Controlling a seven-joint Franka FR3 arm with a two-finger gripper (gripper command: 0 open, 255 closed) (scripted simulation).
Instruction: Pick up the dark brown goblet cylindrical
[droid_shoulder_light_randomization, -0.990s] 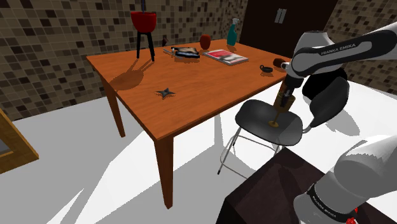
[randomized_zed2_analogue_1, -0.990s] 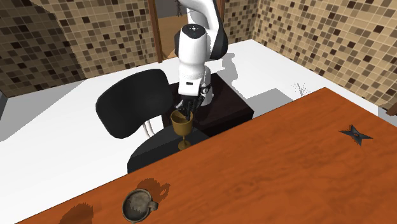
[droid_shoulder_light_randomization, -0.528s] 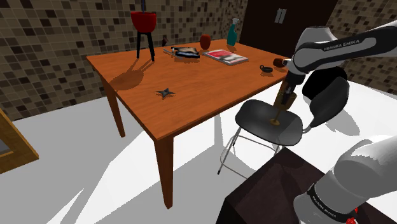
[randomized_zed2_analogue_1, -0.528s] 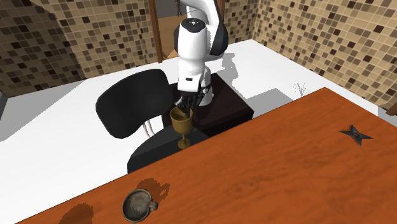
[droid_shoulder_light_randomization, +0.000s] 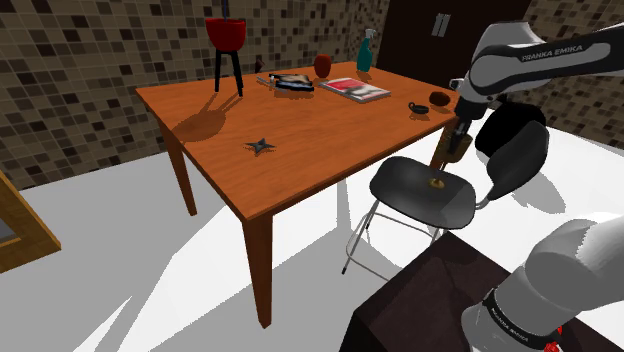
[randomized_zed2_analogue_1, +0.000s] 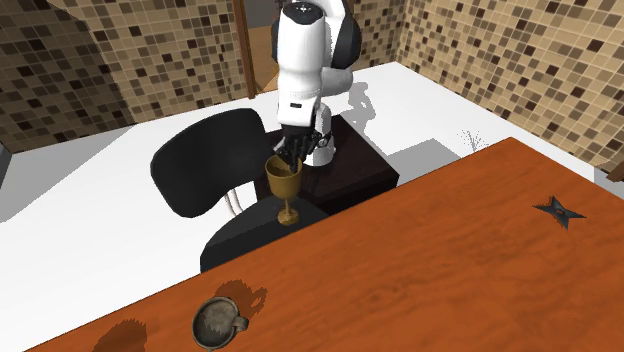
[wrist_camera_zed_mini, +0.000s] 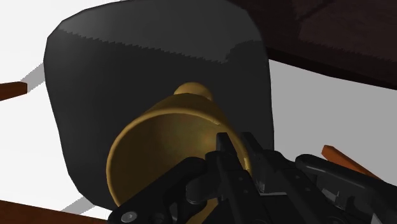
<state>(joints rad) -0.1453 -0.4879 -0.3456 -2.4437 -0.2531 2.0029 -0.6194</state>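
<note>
Goblet (randomized_zed2_analogue_1: 285, 183): golden-brown, upright, stem and foot pointing straight down, hanging directly under my pincer (randomized_zed2_analogue_1: 291, 152). The pincer was narrow and clamped on the goblet's rim. In the wrist view one finger (wrist_camera_zed_mini: 224, 153) sat inside the bowl and the other outside it, with the wall nipped between them.

The foot was just over the seat of a black chair (randomized_zed2_analogue_1: 200, 172), or resting on it; I could not tell which. The seat lay beneath the pincer and the backrest rose just beside it.

My stand (randomized_zed2_analogue_1: 355, 170), a dark box, was close behind the pincer on the white floor (randomized_zed2_analogue_1: 90, 215).

On the other side of the chair from the stand lay the orange-brown wooden surface (randomized_zed2_analogue_1: 450, 270), its edge near the goblet's foot.

- Small dull cup (randomized_zed2_analogue_1: 218, 322) with a handle: the item on the surface closest to the pincer.
- Dark throwing star (randomized_zed2_analogue_1: 556, 210): well apart from the pincer.
- Far end of the surface, farthest from the pincer: red bowl on a black tripod (droid_shoulder_light_randomization: 225, 35), red vase (droid_shoulder_light_randomization: 322, 65), teal bottle (droid_shoulder_light_randomization: 365, 50), magazine (droid_shoulder_light_randomization: 355, 88).

Brown mosaic-tiled walls (randomized_zed2_analogue_1: 120, 60) stood behind everything.
</note>
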